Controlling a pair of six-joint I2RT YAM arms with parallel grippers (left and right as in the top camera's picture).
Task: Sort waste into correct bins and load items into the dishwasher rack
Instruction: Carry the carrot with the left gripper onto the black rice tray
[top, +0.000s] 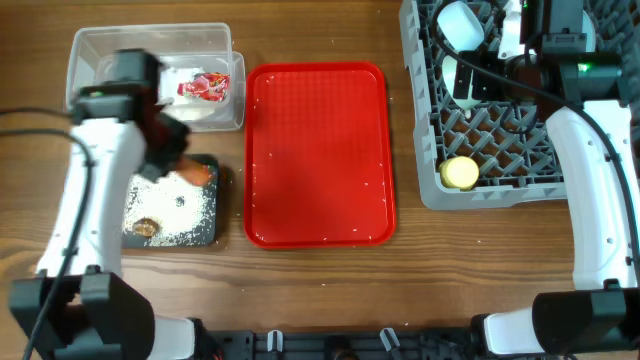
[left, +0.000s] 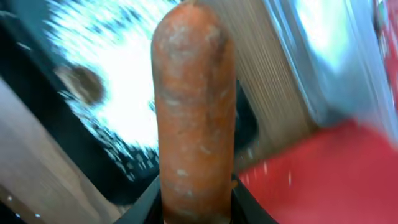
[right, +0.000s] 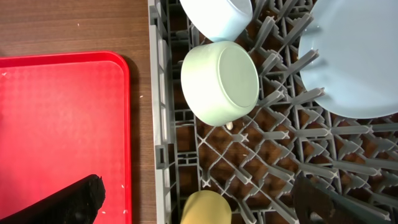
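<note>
My left gripper (top: 172, 150) is shut on the orange carrot (left: 194, 112) and holds it above the black tray (top: 205, 232). White rice grains (left: 118, 81) and a small brownish lump (left: 84, 84) lie in that tray. The clear tub (top: 150, 45) behind it holds white tissue (top: 195, 108) and a red wrapper (top: 203, 87). My right gripper (right: 202, 202) is open and empty over the grey dishwasher rack (right: 163, 112). In the rack are a pale green bowl (right: 221, 81), a light blue bowl (right: 217, 15), a light blue plate (right: 354, 62) and a yellow cup (top: 460, 172). I cannot make out the spoon.
The red serving tray (top: 318, 155) lies in the middle of the table with a few rice grains scattered on it. It sits between the bins on the left and the rack on the right. A strip of bare wood separates it from the rack.
</note>
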